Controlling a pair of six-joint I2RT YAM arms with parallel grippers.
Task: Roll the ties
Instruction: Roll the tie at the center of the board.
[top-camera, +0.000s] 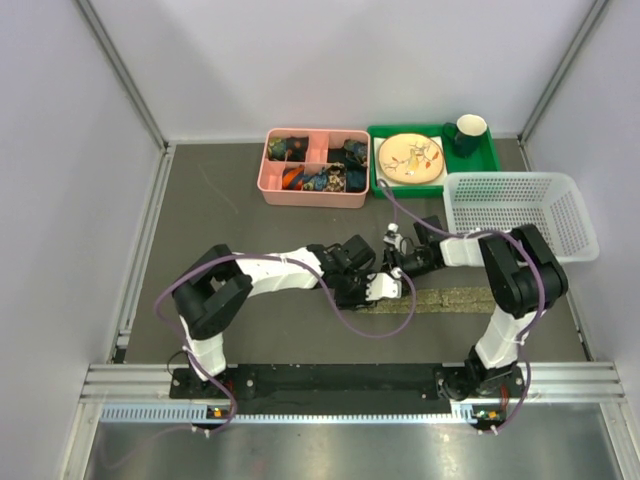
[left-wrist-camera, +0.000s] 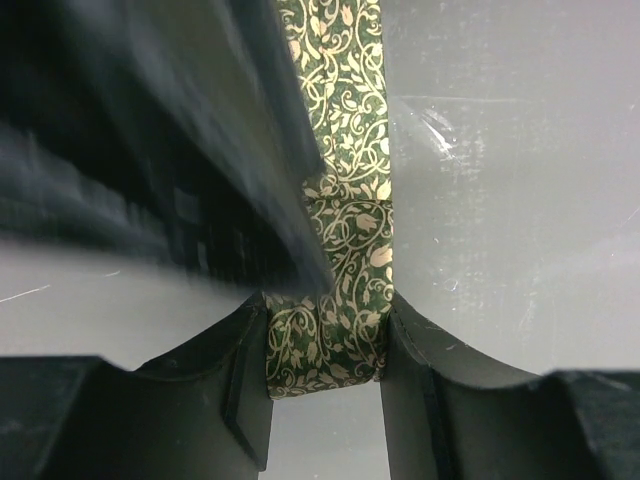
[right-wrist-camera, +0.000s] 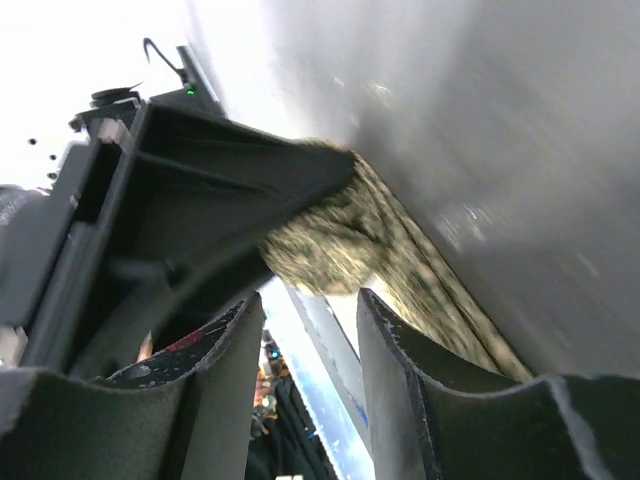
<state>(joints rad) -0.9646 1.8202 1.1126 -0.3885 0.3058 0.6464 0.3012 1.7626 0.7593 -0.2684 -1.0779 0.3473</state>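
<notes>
one soft, limp tie (top-camera: 455, 298) lies along the table (top-camera: 250, 215), one end partly rolled. left fingers (left-wrist-camera: 425, 370) pinch the roll across its width, likely the surest hold; right fingers (right-wrist-camera: 395, 370) stand apart, empty.

White panel walls (top-camera: 330, 60), dark grey tabletop (top-camera: 230, 215), even light

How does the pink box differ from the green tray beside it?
The pink box is split into compartments; the green tray is undivided. The pink box holds small mixed items; the green tray holds a plate and a dark green cup. Both are rectangular and stand side by side at the table's far end.
</notes>
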